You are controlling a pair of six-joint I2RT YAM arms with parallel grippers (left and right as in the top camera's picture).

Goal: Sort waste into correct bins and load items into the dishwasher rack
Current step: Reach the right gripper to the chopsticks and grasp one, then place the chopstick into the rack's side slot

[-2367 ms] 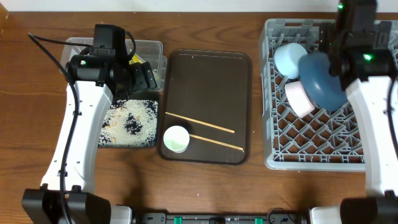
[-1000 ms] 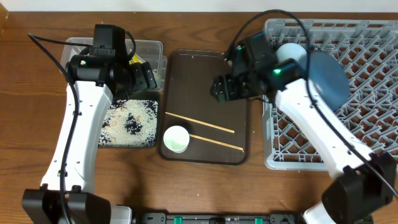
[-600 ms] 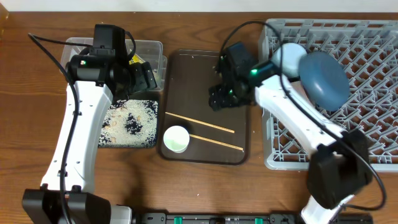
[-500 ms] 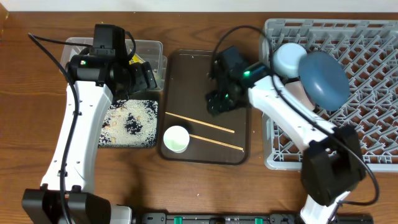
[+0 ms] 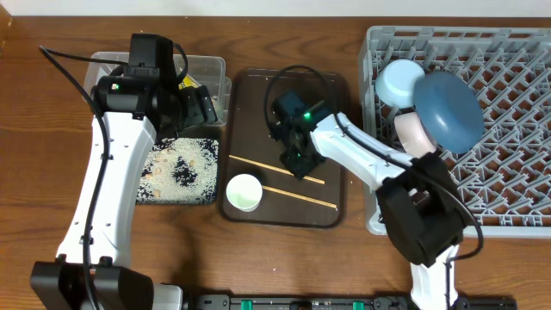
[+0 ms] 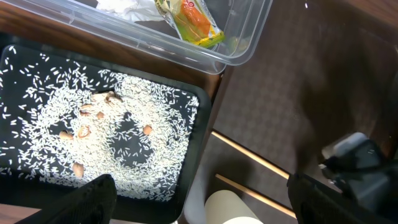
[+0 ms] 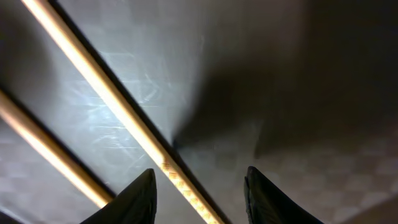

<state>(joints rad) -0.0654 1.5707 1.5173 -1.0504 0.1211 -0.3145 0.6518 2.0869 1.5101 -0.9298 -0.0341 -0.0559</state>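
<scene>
Two thin wooden chopsticks [image 5: 275, 170] lie slanted on the brown serving tray [image 5: 288, 86]. My right gripper [image 5: 297, 160] is low over the upper one. In the right wrist view that chopstick [image 7: 124, 121] runs between the two dark fingertips [image 7: 134, 199], with a gap left on its right side. The small white cup [image 5: 244, 192] stands at the tray's front left. My left gripper [image 5: 202, 108] hangs wide open and empty above the bins. The grey dishwasher rack [image 5: 482, 181] holds the dark blue dish [image 5: 448, 112], light blue bowl [image 5: 398, 82] and white bowl [image 5: 413, 136].
The clear tub [image 5: 202, 69] holds a yellow-orange wrapper [image 6: 193, 22] and white tissue [image 6: 124, 6]. The black tray [image 6: 193, 99] in front of it is strewn with rice grains. The second chopstick [image 7: 43, 149] lies just nearer me than my right gripper.
The right arm swung from the rack across to the brown tray and came down onto the upper chopstick, its jaws narrowing. The left arm has stayed still.
</scene>
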